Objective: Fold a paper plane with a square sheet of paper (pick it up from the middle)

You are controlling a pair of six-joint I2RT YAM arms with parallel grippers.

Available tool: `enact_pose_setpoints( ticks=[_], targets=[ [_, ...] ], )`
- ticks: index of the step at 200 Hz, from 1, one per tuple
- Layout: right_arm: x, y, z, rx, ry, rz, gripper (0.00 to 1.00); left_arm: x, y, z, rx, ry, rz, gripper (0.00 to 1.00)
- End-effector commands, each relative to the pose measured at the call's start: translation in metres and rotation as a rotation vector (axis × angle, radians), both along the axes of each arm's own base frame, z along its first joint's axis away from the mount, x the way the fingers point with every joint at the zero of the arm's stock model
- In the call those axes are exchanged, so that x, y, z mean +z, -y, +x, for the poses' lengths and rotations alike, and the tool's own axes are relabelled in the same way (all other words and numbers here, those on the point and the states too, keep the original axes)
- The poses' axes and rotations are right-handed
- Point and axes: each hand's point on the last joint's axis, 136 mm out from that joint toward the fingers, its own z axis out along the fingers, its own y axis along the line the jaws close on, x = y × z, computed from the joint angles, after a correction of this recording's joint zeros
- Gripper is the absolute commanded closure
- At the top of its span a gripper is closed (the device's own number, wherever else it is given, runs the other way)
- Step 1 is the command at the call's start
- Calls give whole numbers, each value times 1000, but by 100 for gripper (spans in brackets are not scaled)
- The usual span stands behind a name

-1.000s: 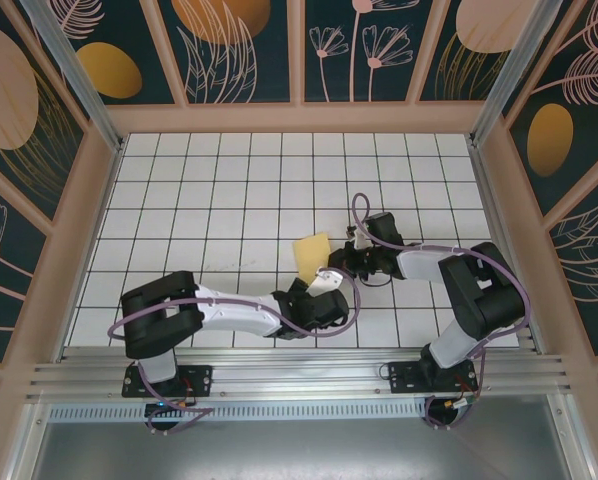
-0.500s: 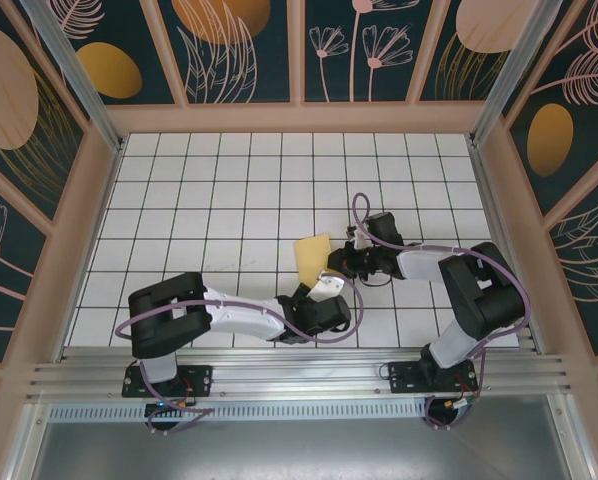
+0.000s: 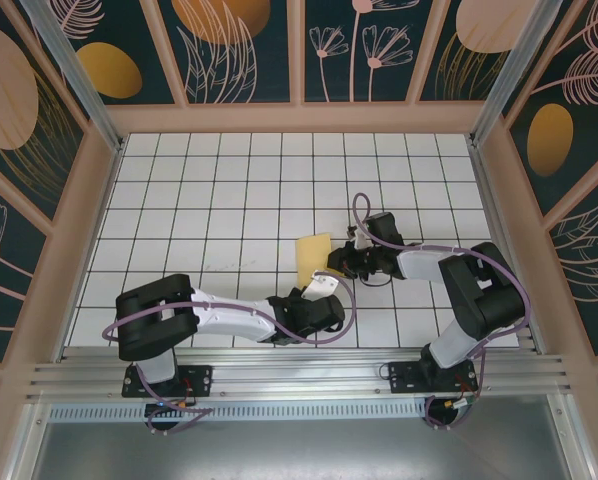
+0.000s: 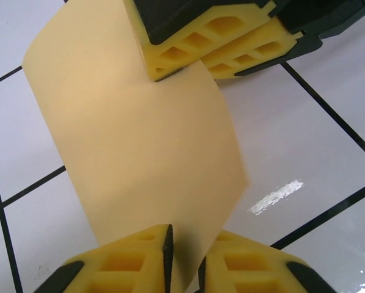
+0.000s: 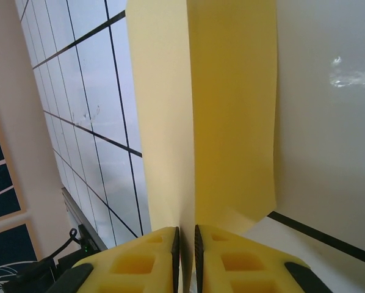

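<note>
The square sheet of paper (image 3: 311,257) is pale yellow and folded in half, and it stands up off the tiles between my two grippers. In the right wrist view the sheet (image 5: 231,110) rises as two leaves from a crease, and my right gripper (image 5: 187,231) is shut on that crease. My left gripper (image 4: 184,235) is shut on the near edge of the sheet (image 4: 146,152). The right gripper's yellow fingers (image 4: 213,43) clamp the sheet's right side. From above, the left gripper (image 3: 326,286) and right gripper (image 3: 338,263) sit close together at the paper's near edge and right side.
The white grid-tiled table (image 3: 229,200) stretches open to the left and back. Patterned walls with wooden frames (image 3: 299,115) box it in. A metal rail (image 3: 299,375) runs along the near edge by the arm bases.
My left gripper has closed from wide open onto the paper's near edge, and its arm has shifted slightly. The right gripper has held its grip in place.
</note>
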Motion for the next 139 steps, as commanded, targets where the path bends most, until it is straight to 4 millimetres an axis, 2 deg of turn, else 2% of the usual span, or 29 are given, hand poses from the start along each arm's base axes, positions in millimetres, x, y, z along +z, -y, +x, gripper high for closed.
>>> enact_pose_setpoints(
  ticks=[1,6,41,58,84,95,114,139],
  targets=[
    [-2,6,2,-22,-3,-14,82,6,2,-2,-14,1,-35,82],
    [-2,6,2,-23,-1,-19,82,17,5,-3,-20,4,-69,83],
    [1,7,3,-19,14,-34,78,22,9,-9,-81,-41,-130,91],
    [4,11,4,-17,32,-59,74,23,11,-10,-110,-85,-167,94],
    [12,23,6,-42,78,-127,60,21,13,-10,-162,-179,-255,94],
    [17,30,8,-60,105,-154,55,21,13,-12,-183,-205,-277,93],
    [27,40,10,-91,146,-188,52,17,10,-13,-207,-243,-293,92],
    [48,35,14,-78,210,-148,51,12,6,-15,-227,-280,-299,91]
  ],
)
